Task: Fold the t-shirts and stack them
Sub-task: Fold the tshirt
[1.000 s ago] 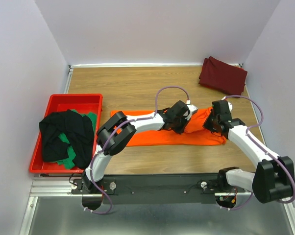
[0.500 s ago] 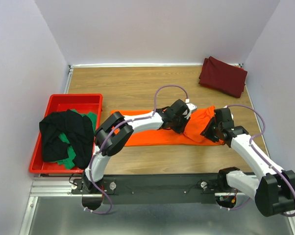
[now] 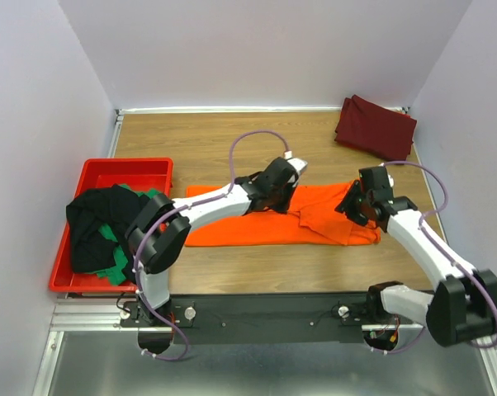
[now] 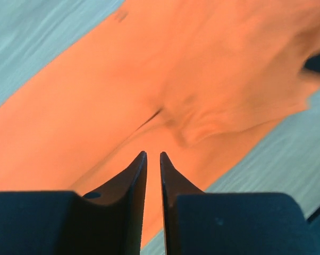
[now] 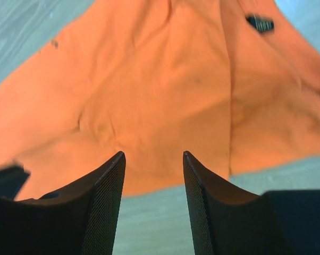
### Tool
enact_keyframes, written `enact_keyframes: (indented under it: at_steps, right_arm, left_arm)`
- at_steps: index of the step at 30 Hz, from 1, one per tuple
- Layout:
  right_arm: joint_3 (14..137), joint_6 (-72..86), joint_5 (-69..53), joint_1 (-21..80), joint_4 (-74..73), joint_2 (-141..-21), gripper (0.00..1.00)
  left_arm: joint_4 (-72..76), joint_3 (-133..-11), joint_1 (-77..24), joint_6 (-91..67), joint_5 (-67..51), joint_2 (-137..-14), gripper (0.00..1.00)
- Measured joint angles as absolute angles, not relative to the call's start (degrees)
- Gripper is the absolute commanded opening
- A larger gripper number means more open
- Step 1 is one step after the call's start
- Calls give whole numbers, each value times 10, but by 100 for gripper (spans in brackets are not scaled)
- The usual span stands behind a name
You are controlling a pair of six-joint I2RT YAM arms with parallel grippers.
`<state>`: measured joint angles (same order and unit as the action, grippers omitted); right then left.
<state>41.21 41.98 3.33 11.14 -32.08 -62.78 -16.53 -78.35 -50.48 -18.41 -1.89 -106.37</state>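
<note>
A bright orange short-sleeved cloth t-shirt [image 3: 257, 231] is lying spread across the middle of the wooden bench [image 3: 207, 144], and both arms are reaching over it.

The left end effector [image 4: 153, 155] is hovering over the shirt's middle. Its two dark fingers are standing almost together with only a thin slit between them, and nothing is sitting in that slit. Just ahead of its fingertips, the orange cloth is bunching into a short crease [image 4: 176, 123]. Bare bench is showing on either side of the orange band below it.

The right end effector [image 5: 152, 155] is hanging above the shirt's right end. Its fingers are about half open, with orange cloth showing through the gap and nothing between the pads. Ahead of it and to its right, a small dark tag [image 5: 259, 23] is lying on the cloth. The near edge of the shirt is running just under its fingertips.

Well beyond the right end effector, in the far right corner of the bench, a dark maroon folded cloth t-shirt [image 3: 376, 125] is resting. Far to the left of the left end effector, a red plastic tray [image 3: 129, 167] is holding a crumpled black cloth t-shirt [image 3: 108, 223] on top of a green cloth t-shirt [image 3: 110, 257].
</note>
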Motion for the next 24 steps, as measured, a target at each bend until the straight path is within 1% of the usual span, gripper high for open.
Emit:
enact_keyframes:
  at_steps: [4,7,14,18,23,24]
  right_arm:
    - [446,419,60,111,-278,-721,54]
    - [453,419,72,111,-244,-778,54]
    - [476,418,84,111,-184,-896,52]
    - [539,412,87,113,-161,-961,52]
    - [640,397,85,126,-151,-1048,52]
    - [677,391,85,133,-149,-1077,52]
  left_arm:
    - [-174,-700,-493,-218,23,-1039,18]
    - [-181,-641,-490,-247,46,-1039,18]
    - [-139,-601,-492,-285,67,-1022,18]
    - [-119,-585,-497,-292,69,-1014,18]
    - [-115,-581,-521,-296,62,-1011,17]
    - [-114,-581,-525,-296,58,-1011,17]
